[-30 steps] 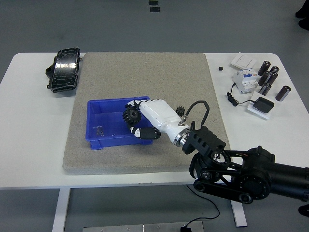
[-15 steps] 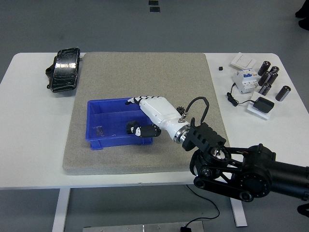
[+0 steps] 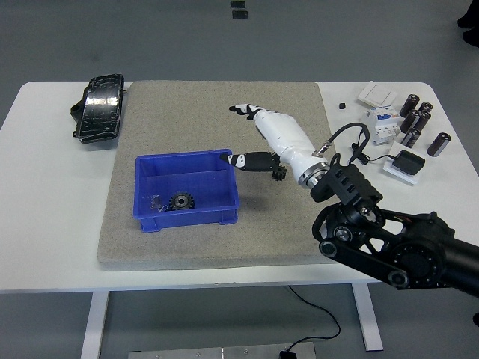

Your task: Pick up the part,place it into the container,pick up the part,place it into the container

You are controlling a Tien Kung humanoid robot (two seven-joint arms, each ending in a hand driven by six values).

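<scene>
A blue container [image 3: 150,168] sits on the grey mat. A black gear [image 3: 180,200] lies inside it near the front. A second small black gear [image 3: 279,173] lies on the mat to the right of the container, partly hidden under my hand. My right hand [image 3: 251,138], white with black fingertips, is open and empty. It hovers above the mat just right of the container, over the second gear. My left arm is out of view.
A black foot pedal [image 3: 98,108] lies at the far left. At the far right are a circuit breaker [image 3: 379,122], several black cylinders [image 3: 419,120], a white switch plate [image 3: 376,94] and a black adapter with a cable [image 3: 409,161].
My right hand held a gear over the container, let it fall inside, then drew back to the right and up, now open above the second gear.
</scene>
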